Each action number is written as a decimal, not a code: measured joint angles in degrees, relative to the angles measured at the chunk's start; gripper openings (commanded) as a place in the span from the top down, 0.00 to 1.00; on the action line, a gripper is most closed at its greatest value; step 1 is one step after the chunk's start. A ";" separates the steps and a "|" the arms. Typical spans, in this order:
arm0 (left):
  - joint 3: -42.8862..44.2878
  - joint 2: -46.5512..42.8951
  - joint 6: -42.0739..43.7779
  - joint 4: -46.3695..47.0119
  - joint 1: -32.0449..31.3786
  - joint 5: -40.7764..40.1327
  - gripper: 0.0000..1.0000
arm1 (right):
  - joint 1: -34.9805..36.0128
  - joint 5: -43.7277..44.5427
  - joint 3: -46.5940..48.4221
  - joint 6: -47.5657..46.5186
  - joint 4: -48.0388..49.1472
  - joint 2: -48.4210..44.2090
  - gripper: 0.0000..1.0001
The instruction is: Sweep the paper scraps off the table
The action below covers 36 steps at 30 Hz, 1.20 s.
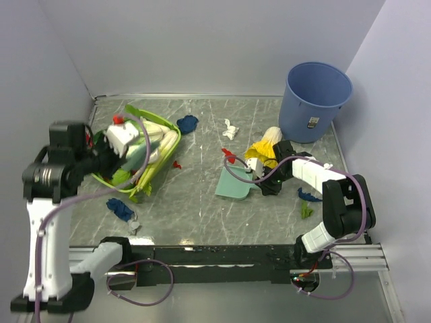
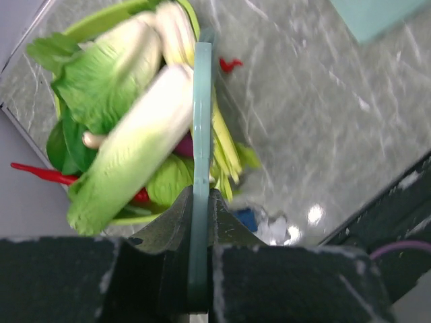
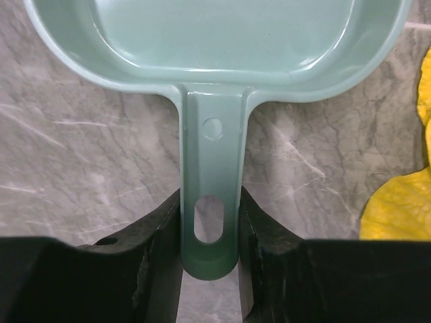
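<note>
Dustpan gripped, brush held over the basket
From above, paper scraps (image 1: 187, 123) in blue, red and white lie scattered over the table (image 1: 202, 208), one red wad just beyond the dustpan (image 1: 234, 183) that the right gripper (image 1: 259, 176) holds. Left wrist: the left gripper (image 2: 200, 202) pinches a thin teal brush (image 2: 201, 101) above the green basket (image 2: 94, 20) of vegetables (image 2: 128, 155). Right wrist: fingers (image 3: 158, 229) press both sides of the handle (image 3: 210, 168); the pan's lip should stay flat on the marble, I judge, so wads slide in
</note>
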 measured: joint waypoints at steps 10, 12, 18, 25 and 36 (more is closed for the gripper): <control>-17.11 -16.48 22.27 -5.84 -0.07 -4.20 0.99 | 0.00 -1.29 2.69 3.56 -3.98 0.00 1.00; -19.32 -17.73 25.51 -5.97 -0.07 -4.68 0.99 | 0.02 -1.27 2.73 3.80 -4.72 0.00 1.00; -25.53 -21.68 32.20 -6.03 -0.66 -4.61 0.99 | 0.02 -1.57 2.95 4.57 -6.80 -0.02 1.00; -31.76 -22.10 35.93 -5.92 -1.99 -4.66 0.99 | 0.02 -2.21 4.76 5.33 -8.07 0.02 1.00; -37.16 -17.81 32.04 -5.66 -4.90 -7.56 0.99 | 0.02 -2.25 5.38 5.77 -9.44 0.61 1.00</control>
